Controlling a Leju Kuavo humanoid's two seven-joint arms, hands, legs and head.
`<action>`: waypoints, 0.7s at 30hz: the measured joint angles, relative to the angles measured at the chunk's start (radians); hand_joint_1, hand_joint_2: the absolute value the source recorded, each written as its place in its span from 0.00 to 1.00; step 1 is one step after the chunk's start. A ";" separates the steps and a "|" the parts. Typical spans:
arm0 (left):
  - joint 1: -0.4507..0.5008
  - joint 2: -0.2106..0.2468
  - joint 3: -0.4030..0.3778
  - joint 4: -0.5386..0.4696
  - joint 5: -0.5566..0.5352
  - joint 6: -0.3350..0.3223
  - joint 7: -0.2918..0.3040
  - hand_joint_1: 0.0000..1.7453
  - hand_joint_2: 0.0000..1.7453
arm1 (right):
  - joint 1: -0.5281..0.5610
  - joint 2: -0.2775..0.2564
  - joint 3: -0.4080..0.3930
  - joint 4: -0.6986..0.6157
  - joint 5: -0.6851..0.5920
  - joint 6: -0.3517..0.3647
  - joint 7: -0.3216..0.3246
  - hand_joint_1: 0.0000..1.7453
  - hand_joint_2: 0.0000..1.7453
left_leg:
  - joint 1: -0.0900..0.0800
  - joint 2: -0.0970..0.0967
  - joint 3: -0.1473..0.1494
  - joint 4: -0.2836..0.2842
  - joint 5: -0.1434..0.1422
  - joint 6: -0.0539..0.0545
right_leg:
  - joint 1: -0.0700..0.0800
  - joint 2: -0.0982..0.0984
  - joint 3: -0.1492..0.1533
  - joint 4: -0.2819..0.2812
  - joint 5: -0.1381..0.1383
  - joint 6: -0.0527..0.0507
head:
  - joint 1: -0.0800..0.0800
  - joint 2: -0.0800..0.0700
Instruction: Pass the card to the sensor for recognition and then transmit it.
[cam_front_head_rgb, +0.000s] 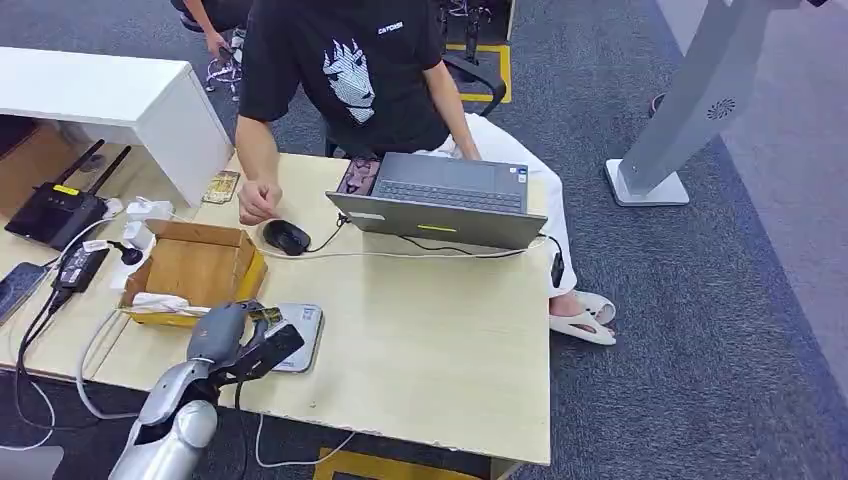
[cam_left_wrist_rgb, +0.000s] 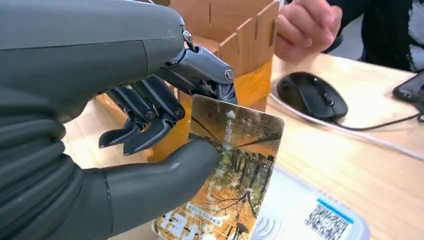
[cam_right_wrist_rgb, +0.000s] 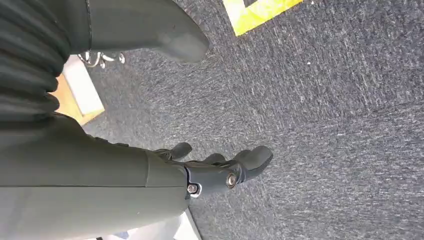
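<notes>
Showing autumn trees, card (cam_left_wrist_rgb: 235, 165) pinched in left robot hand (cam_left_wrist_rgb: 150, 130)

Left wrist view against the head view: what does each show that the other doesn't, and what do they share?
Only the left wrist view shows the card's printed face, an autumn forest scene, pinched between the thumb and a finger, and the QR code on the sensor just under the card. Only the head view shows the laptop, the router and the person's torso. Both show the left hand, the cardboard box, the black mouse and the person's hand beside it.
</notes>
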 joint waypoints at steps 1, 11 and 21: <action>-0.002 0.000 0.000 -0.002 0.004 0.000 -0.002 1.00 1.00 | 0.000 0.000 -0.002 0.000 0.000 0.000 0.000 0.00 1.00 | 0.000 0.000 0.000 0.000 0.000 0.000 | 0.000 0.000 0.000 0.000 0.000 0.000 | 0.000 0.000; -0.022 0.021 0.009 -0.050 0.049 -0.008 -0.008 1.00 1.00 | 0.000 0.000 -0.014 0.000 0.005 -0.002 -0.006 0.00 1.00 | 0.001 0.000 0.000 0.000 0.000 0.000 | 0.000 0.000 0.000 0.000 0.000 0.000 | 0.000 0.000; -0.190 0.147 0.079 -0.168 0.138 -0.103 0.017 1.00 1.00 | 0.000 0.000 -0.039 0.000 0.004 -0.001 -0.020 0.00 1.00 | 0.001 0.000 0.000 0.000 0.001 -0.001 | 0.002 0.000 -0.001 0.001 0.001 -0.001 | 0.000 0.000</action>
